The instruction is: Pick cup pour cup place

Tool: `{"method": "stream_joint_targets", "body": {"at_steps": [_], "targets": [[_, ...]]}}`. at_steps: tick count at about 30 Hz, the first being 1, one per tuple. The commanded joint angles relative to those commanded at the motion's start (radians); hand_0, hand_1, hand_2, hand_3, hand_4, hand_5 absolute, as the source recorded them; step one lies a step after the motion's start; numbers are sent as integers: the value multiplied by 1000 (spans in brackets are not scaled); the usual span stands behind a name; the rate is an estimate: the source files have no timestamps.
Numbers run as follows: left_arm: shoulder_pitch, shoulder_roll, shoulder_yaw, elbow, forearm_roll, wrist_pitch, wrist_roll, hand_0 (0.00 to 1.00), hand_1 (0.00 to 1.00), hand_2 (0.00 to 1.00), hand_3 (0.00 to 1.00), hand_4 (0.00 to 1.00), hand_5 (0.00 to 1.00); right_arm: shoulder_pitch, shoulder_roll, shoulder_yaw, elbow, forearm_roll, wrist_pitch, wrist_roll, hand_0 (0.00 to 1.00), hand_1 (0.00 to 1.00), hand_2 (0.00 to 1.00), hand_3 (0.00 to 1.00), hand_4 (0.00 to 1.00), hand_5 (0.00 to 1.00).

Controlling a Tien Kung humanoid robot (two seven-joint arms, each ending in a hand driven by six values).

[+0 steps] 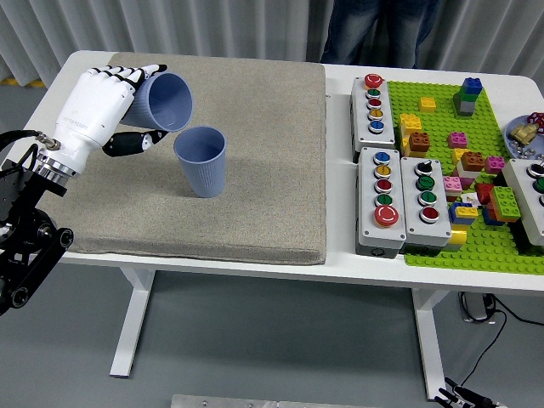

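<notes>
Grey mat on worktop: left hand gripped tilted blue cup above-left of upright cup; misaligned rim risked spilling.

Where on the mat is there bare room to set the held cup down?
Left hand holds the tilted cup beside the standing cup. The mat is bare right of and in front of the standing cup. The button boxes side is crowded.

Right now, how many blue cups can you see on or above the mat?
2. One cup is tilted in the left hand; the other cup stands upright on the mat.
</notes>
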Motion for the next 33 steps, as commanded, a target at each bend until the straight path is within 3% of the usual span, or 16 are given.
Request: {"method": "stream_joint_targets", "body": {"at_steps": [26,33], "targets": [[-50,59,159,41,0,115,98,474,536,667,651,632,167,-7,-1,-7,0,6,-5,5,762,704,744,621,226,198],[-65,74,184,45,0,132,104,474,536,666,648,631,165,-7,-3,-11,0,9,-6,7,761,703,744,621,225,197]]}}
